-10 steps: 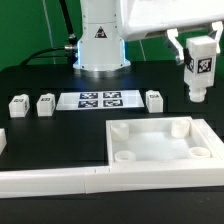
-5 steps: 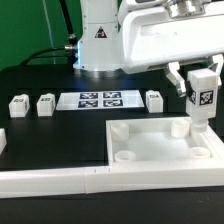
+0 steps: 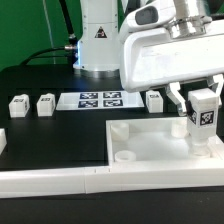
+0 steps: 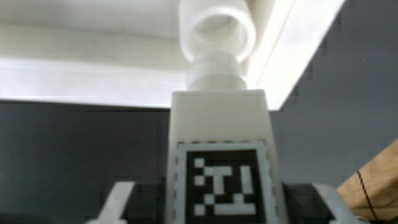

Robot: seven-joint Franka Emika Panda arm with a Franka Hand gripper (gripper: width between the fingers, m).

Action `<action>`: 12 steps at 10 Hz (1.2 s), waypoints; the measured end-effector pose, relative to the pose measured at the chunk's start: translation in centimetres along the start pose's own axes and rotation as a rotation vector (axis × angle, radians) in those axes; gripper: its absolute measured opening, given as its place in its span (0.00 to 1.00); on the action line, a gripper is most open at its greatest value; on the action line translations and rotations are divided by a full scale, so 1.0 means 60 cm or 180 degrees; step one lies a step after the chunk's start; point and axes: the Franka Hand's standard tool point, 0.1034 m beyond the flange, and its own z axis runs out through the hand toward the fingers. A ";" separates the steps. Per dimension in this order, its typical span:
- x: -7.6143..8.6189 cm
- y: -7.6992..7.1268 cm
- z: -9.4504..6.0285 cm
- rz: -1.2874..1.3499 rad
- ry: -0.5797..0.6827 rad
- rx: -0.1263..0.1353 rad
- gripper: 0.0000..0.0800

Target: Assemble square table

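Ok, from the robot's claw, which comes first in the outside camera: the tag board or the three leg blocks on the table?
Exterior view, from the gripper:
1. Lone leg block, nearest, right of centre.
2. Marker board, centre.
3. Inner leg block, view's left.
4. Outer leg block, farthest left.

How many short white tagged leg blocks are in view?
4. Two short white tagged leg blocks stand at the exterior view's left, one beside the marker board, one in the pincer over the white square tray top. The arm could hide more.
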 end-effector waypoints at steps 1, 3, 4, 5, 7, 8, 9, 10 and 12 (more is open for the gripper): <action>-0.006 -0.005 0.005 -0.0003 -0.0023 0.0009 0.36; -0.014 -0.006 0.011 0.0001 -0.0051 0.0013 0.36; -0.018 -0.005 0.014 0.0004 -0.0065 0.0014 0.36; -0.019 -0.005 0.015 0.0005 -0.0067 0.0013 0.36; -0.021 -0.005 0.018 0.0051 -0.0049 0.0000 0.36; -0.022 -0.007 0.020 0.0113 -0.0008 -0.0028 0.36; -0.024 -0.010 0.021 0.0216 0.0057 -0.0087 0.36; -0.027 -0.012 0.021 0.0313 0.0155 -0.0175 0.36; -0.026 -0.010 0.020 0.0271 0.0186 -0.0273 0.36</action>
